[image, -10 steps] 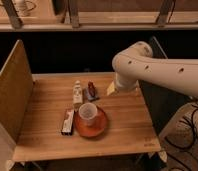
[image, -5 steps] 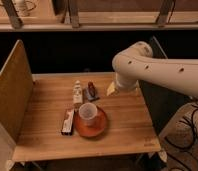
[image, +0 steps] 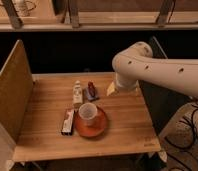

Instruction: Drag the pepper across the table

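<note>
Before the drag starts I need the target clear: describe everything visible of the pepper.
The pepper is small, dark red and elongated, lying lengthwise away from the camera, resting on the flat grey-blue square near the far middle of the table. A slim white bottle sits just left of it. The gripper hangs to its right, apart from it.

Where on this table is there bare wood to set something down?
Bare wood on the table lies between the tall side panel and the bottle and packet. There is more right of the plate, nearer the camera than the gripper, which hangs just right of the pepper. The middle is crowded: pepper on the grey square, cup on the plate.
</note>
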{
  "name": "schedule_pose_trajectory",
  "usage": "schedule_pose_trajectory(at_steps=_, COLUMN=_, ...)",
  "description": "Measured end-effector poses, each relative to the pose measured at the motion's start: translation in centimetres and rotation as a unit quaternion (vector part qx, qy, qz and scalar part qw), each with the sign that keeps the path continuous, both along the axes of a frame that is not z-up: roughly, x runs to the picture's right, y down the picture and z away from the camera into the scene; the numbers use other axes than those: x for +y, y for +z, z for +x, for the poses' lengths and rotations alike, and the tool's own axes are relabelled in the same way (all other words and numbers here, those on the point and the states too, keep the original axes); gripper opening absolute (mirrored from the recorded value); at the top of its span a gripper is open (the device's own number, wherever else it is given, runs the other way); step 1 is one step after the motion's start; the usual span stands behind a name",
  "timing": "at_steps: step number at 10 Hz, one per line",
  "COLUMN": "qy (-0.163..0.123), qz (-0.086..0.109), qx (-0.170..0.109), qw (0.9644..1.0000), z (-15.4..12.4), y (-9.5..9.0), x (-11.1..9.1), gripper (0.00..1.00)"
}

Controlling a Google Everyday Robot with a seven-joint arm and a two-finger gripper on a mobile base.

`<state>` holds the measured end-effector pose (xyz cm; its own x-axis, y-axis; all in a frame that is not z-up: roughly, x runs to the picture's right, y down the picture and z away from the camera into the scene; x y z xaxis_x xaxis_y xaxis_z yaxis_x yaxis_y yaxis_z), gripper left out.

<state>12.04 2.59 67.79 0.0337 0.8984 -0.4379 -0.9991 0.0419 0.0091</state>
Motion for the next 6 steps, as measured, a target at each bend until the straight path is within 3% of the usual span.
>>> schedule_pose_trajectory(at_steps=3, qy=-0.047, qz=0.031, qx=-0.011, qw=0.9984, z=-0.7, y=-0.5, x=-1.9, gripper=0.74)
schedule_pose_trajectory(at_steps=4, qy=-0.097, qz=0.060, qx=-0.018, qw=0.9933, z=-1.9, y=-0.7, x=-4.0, gripper=0.74)
schedule_pose_trajectory(at_steps=5, qy=-0.144, qz=0.087, qx=-0.024, qw=0.9855, z=-3.3, y=-0.5, x=-6.4, gripper=0.74)
schedule_pose_trajectory(at_steps=6, qy=-0.173, qz=0.103, qx=-0.030, qw=0.9790, z=-4.6, y=0.0, x=-7.9, gripper=0.74)
